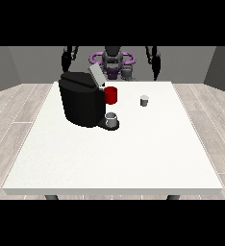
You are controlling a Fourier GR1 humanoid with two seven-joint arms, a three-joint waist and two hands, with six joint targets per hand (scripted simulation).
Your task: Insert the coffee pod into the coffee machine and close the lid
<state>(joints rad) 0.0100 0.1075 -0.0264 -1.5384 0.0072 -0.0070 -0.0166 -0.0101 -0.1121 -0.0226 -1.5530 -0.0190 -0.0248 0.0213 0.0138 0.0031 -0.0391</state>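
Note:
The black coffee machine (81, 101) stands on the left half of the white table (133, 153), its grey lid (95, 75) tilted up and open. A small grey cup (112, 118) sits on its drip tray, and a red part (111, 95) shows at its right side. The small pale coffee pod (144, 100) stands upright on the table, to the right of the machine. The hand at the view's left (66, 62) and the hand at the view's right (156, 69) both hang beyond the table's far edge, well away from the pod and the machine.
The robot's dark torso (112, 60) with purple parts stands behind the table's far edge. A wooden floor surrounds the table. Bare tabletop stretches from the machine and pod to the near edge.

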